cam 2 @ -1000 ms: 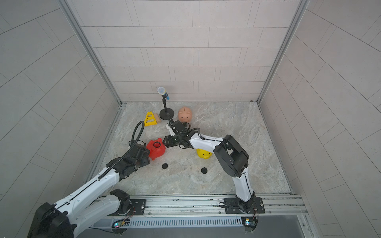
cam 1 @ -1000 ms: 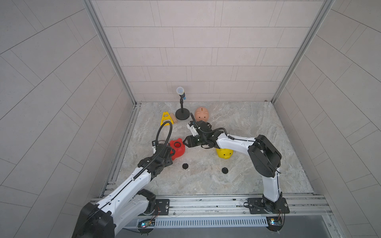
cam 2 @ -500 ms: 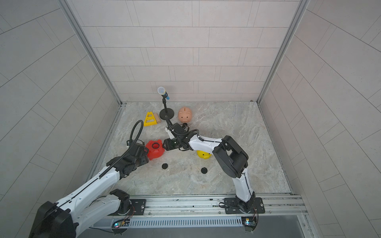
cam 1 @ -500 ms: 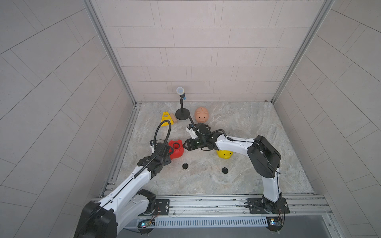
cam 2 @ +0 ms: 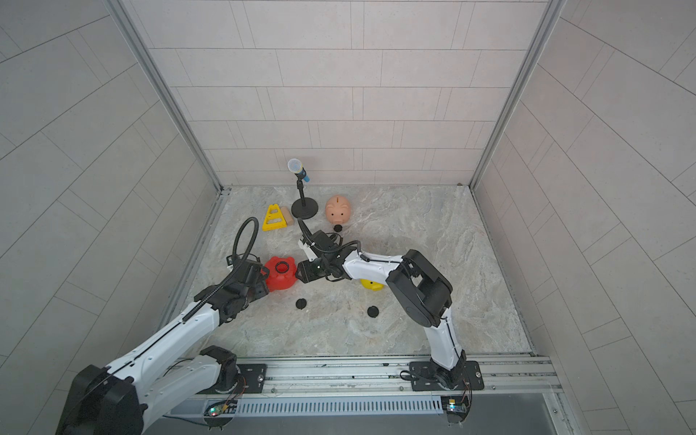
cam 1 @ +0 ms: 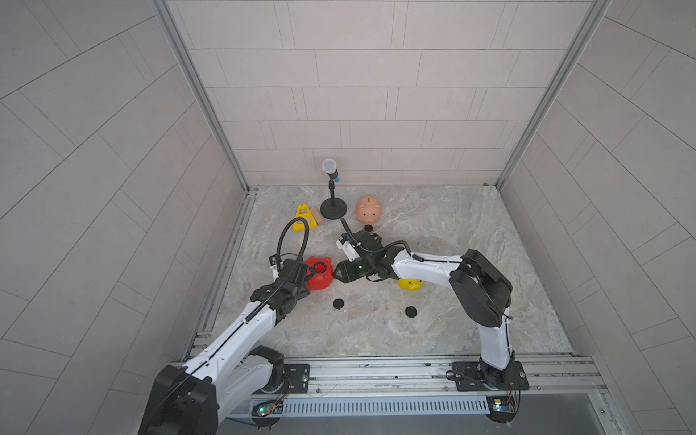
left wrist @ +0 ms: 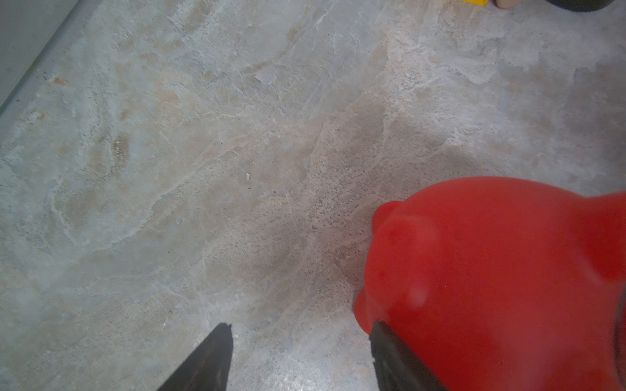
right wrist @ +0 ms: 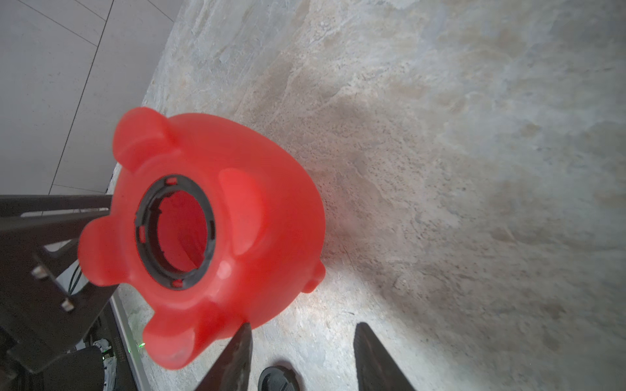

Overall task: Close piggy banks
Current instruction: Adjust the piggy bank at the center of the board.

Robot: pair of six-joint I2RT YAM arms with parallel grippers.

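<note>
Glossy red plastic, smooth and bulbous, makes up the red piggy bank. It lies belly-up on the veined, stone-patterned desk, left of centre in both top views. Four stubby, rounded legs stick up around its round belly hole. The hole is rimmed by a notched black ring and is uncovered, with the red inside visible in the right wrist view.

The left pincer is released. Its dark, tapered fingers stand apart with bare desk between them, and one finger lies against the pig's side. The right pincer is released too, with its jaws apart and clasping nothing. One of its tips sits just beside the pig's edge.

The yellow piggy bank is right of centre, half hidden under the white right arm. The peach piggy bank stands upright in the upper middle, with a slot in its back, two dark eyes and a flat snout.

Three flat, round black plugs lie loose on the desk. One plug is just below the peach snout. A second plug lies below the red pig, and a third plug lies below the yellow one.

Further up the frame stands a microphone on a disc-based stand. To its left is a yellow triangular frame with a small wooden block touching it.
</note>
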